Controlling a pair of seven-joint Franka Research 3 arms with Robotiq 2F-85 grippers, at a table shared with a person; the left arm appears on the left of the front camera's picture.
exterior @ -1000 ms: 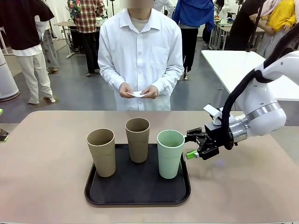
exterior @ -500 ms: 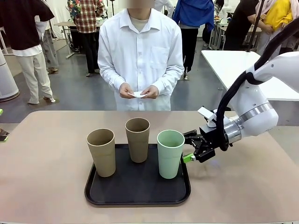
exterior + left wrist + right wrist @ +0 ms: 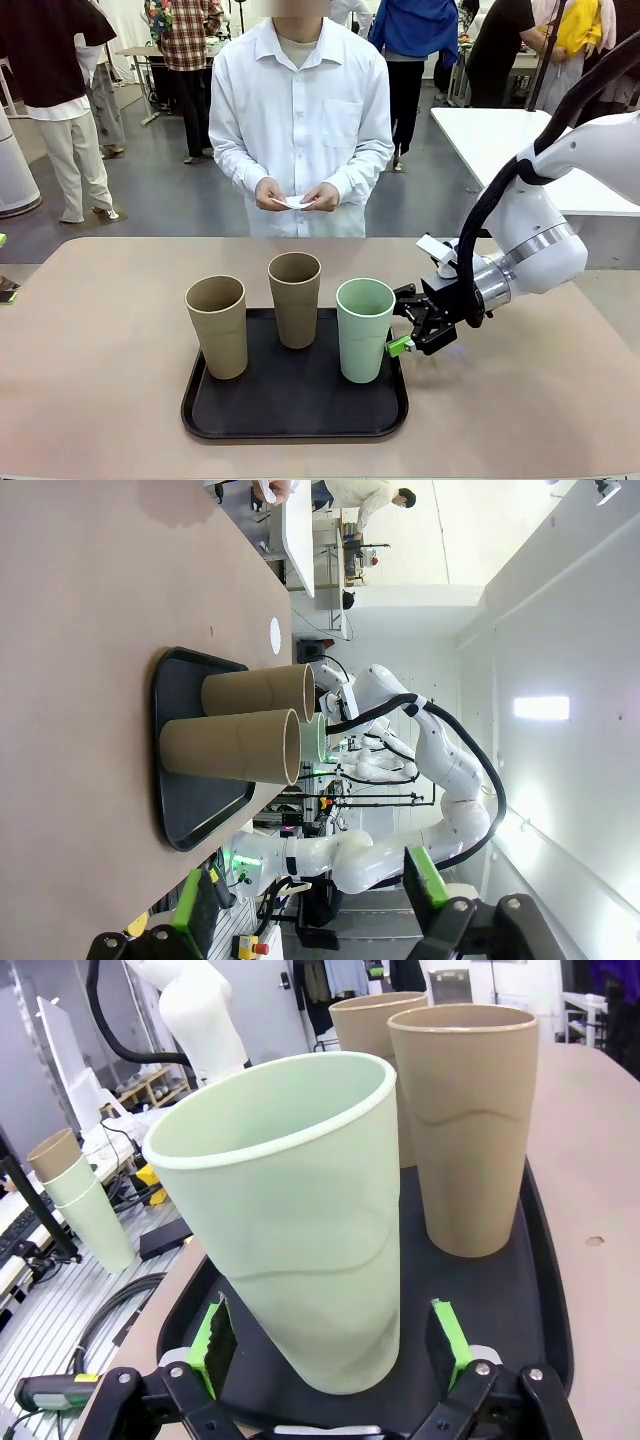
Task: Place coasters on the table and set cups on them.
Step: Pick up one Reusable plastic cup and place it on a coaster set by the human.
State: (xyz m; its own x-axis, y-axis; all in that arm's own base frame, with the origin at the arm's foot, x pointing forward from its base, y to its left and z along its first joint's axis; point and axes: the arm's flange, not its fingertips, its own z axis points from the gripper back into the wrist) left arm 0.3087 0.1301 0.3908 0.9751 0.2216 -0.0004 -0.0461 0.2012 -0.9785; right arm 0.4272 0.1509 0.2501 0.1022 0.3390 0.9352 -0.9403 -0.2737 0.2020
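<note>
Right wrist view: right pincer (image 3: pixel 330 1340) gapes just beside mint cup (image 3: pixel 300 1220).

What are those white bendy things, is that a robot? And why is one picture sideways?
Yes, it is a robot with two white arms. Each arm ends in a gripper, a hand with just two fingers. One picture is taken from the robot's side of the table, looking across at a person. The other two come from little cameras on the robot's wrists. They tip when a wrist turns, so one looks sideways.

On the table lies a black tray with three cups: a nearer brown cup, a farther brown cup and a green cup. The right gripper is open, with its fingers just short of the green cup, not squeezing it yet. The left gripper is open too and holds nothing. The person's hands hold something small and white, probably paper coasters.
</note>
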